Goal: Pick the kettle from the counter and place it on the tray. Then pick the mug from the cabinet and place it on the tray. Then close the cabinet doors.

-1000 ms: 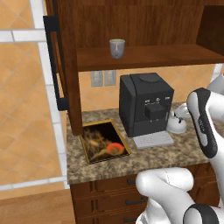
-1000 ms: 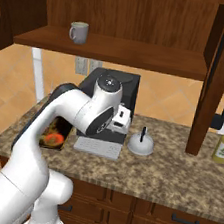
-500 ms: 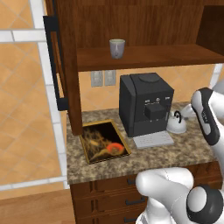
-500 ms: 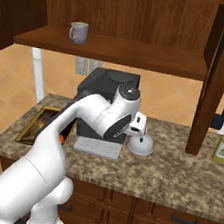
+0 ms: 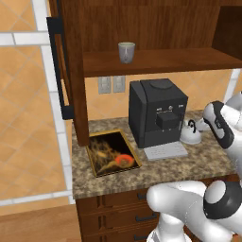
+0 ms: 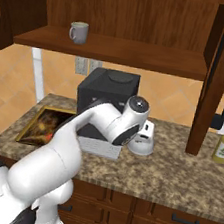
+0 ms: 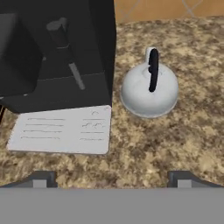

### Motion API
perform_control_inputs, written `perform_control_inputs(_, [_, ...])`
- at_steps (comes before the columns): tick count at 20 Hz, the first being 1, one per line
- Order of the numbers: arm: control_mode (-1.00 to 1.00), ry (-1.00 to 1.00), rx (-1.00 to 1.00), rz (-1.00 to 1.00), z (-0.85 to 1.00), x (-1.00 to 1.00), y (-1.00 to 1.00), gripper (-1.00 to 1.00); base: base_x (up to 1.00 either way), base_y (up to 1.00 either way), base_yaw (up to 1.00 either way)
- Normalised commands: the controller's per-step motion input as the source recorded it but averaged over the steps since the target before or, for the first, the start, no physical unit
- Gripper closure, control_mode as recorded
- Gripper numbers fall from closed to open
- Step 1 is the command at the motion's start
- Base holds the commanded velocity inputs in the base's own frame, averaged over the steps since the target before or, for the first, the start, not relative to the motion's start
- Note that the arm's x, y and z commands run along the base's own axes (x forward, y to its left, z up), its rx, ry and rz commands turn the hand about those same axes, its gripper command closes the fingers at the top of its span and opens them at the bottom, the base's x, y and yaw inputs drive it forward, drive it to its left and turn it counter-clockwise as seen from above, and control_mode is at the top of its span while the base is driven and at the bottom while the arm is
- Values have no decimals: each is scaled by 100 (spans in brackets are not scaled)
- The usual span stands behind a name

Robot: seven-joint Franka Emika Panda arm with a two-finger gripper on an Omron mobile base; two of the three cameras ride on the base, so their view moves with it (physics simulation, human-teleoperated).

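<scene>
1. The kettle (image 7: 149, 89) stood on the counter (image 5: 156, 168) just beside the black coffee machine (image 5: 156, 111), on the side away from the tray (image 5: 112, 152). From the right base view my own arm hid most of the kettle (image 6: 143, 145), leaving a white sliver at its base; from the left base view its body showed whole, just left of my arm. Its spout was hard to make out from the hand view.
2. My gripper (image 7: 111, 178) showed as two dark fingertips low in the hand view, set wide apart and holding nothing.
3. Compared with a second before, my arm had swung away from the front of the coffee machine toward the kettle's side, and in the right base view it uncovered the tray (image 6: 45, 125) while covering the kettle. The kettle itself had not moved.
4. The kettle lay ahead of my gripper and a little toward one fingertip, well apart from both, its black handle running lengthwise away from me.
5. The grey drip plate (image 7: 61, 129) lay at the foot of the coffee machine, next to the kettle.
6. The mug (image 5: 126, 52) stood on the cabinet (image 5: 156, 28) shelf above the coffee machine; the cabinet doors (image 5: 71, 71) hung open.
</scene>
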Motion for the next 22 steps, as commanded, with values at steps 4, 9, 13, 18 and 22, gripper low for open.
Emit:
perform_control_inputs(4, [-100,0,0,3,-7,55,-30,-100,0,0,0])
perform_control_inputs(9, [-100,0,0,3,-13,50,-20,-100,0,0,0])
perform_control_inputs(13, [-100,0,0,3,-17,47,-27,-100,0,0,0])
perform_control_inputs(18, [-100,-1,0,6,-37,26,-16,-100,0,0,0])
perform_control_inputs(22, [-100,0,0,4,-23,38,-12,-100,0,0,0])
